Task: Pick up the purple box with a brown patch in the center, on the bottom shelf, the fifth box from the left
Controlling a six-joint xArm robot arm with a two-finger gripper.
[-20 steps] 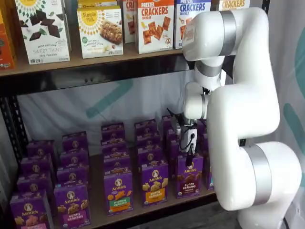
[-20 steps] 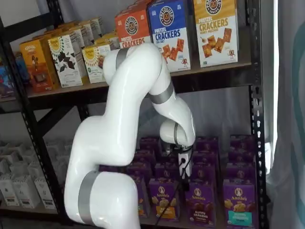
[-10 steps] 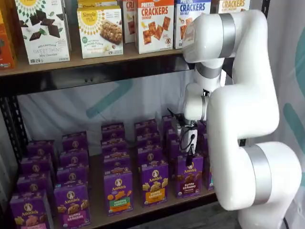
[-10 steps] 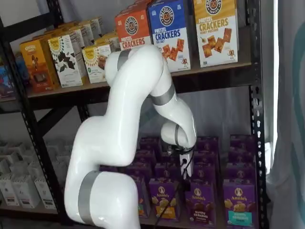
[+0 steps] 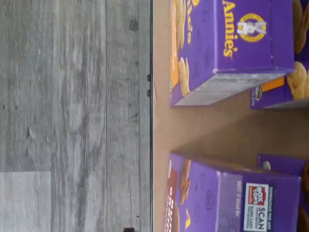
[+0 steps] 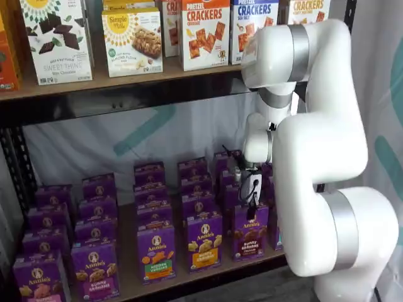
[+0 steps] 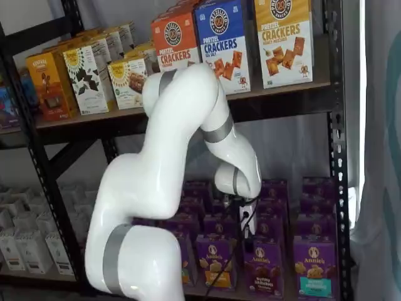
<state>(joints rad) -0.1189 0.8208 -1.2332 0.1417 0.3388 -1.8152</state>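
Both shelf views are hiding the gripper's (image 6: 250,200) fingers, so I cannot tell their gap. The purple box (image 6: 250,231) is standing directly below, at the bottom shelf's (image 6: 208,272) front edge.

"Annie's" and "bunny grahams" on the purple box (image 6: 250,231). "Annie's" in yellow on a purple carton (image 5: 231,34) in the wrist view; "SCAN" on a white label (image 5: 257,205) of its neighbour. "PRETZEL CRACKERS" on orange (image 7: 176,39), blue (image 7: 222,31) and yellow (image 7: 284,36) upper-shelf boxes; "SWEET THINS" on a white box (image 6: 58,39).
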